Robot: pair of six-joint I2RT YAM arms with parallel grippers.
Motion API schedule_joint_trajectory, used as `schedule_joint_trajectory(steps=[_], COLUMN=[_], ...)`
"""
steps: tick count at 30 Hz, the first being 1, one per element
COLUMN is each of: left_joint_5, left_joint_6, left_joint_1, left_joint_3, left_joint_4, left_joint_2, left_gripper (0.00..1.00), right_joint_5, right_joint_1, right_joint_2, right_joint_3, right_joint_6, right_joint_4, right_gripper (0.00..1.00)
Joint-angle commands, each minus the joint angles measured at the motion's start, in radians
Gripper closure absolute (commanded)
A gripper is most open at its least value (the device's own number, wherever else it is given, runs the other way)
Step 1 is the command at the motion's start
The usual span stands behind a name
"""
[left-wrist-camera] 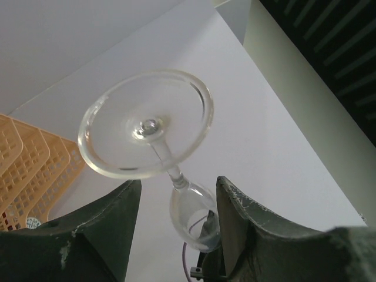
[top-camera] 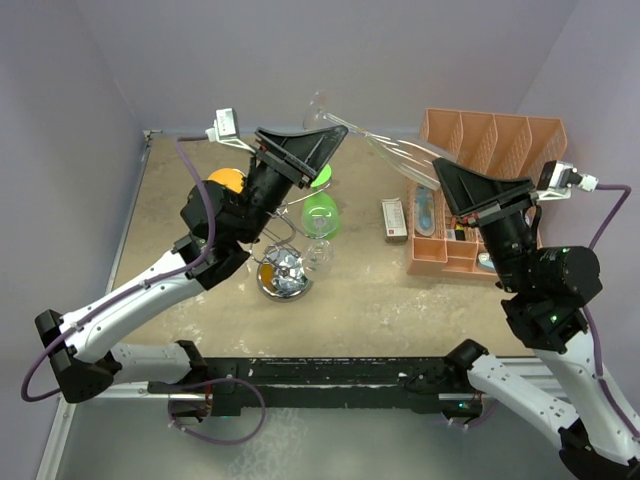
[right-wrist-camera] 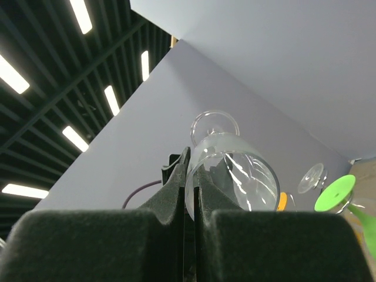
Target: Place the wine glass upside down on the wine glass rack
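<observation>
Glass (right-wrist-camera: 232, 176) hangs in the air between the two arms, above the far part of the desk (top-camera: 370, 300) and well apart from the rack (top-camera: 285, 272). It lies roughly level, with its foot toward the left arm and its bowl toward the right.

The right hand (right-wrist-camera: 191, 176) is closed on the bowl, pinching its wall at the rim. The left hand (left-wrist-camera: 179, 187) is open. Its fingers are spread on either side of where stem meets bowl, and in its wrist view neither pad seems to touch the glass.

I judge this to be a mid-air handover, so the glass can be taken by the stem and turned bowl-down. The next move calls for the left hand to close firmly on the stem before the right lets go of the rim. The glass must then be tipped over and its stem slid into a free scroll arm of the rack. The rim pinch looks slight, so an early release could drop the glass.

The rack stands on the desk under the left arm, with a green glass (top-camera: 320, 212) on it. The orange organiser (top-camera: 500, 150) sits to the right. A small box (top-camera: 395, 218) between them carries a label too small to read, and no other writing shows.
</observation>
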Motion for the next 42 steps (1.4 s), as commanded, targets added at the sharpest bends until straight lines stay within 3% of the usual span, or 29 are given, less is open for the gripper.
schedule_joint_trajectory(steps=[1,9,22,26,30,32,39,42], left_joint_5=[-0.086,-0.168,-0.208,-0.197,-0.2,-0.201,-0.222,-0.232], left_joint_6=[-0.024,-0.041,-0.047,0.001,0.062,0.089,0.169,0.213], left_joint_1=[-0.005,-0.006,-0.006,-0.006,-0.005,-0.006,-0.006,-0.006], left_joint_3=[0.022,0.021,0.007,0.026,0.021,0.012,0.003,0.001], left_joint_4=[0.106,0.215,0.311,0.336,0.347,0.355,0.304,0.264], left_joint_2=[0.013,0.039,0.03,0.037,0.025,0.015,-0.024,-0.044], left_gripper=[0.49,0.56,0.78,0.99,1.0,1.0,1.0,1.0], right_joint_5=[-0.053,-0.073,-0.149,-0.171,-0.172,-0.163,-0.133,-0.135], right_joint_1=[0.0,0.001,0.001,0.001,0.001,0.001,0.001,0.001], right_joint_2=[-0.004,-0.007,0.011,0.012,0.012,0.006,-0.034,-0.059], right_joint_3=[0.009,-0.017,-0.06,-0.079,-0.076,-0.075,-0.079,-0.09], right_joint_6=[0.028,0.035,0.069,0.087,0.078,0.066,0.003,-0.026], right_joint_4=[0.121,0.113,0.106,0.102,0.058,0.033,-0.078,-0.13], right_gripper=[1.0,1.0,1.0,1.0,1.0,0.93,0.53,0.41])
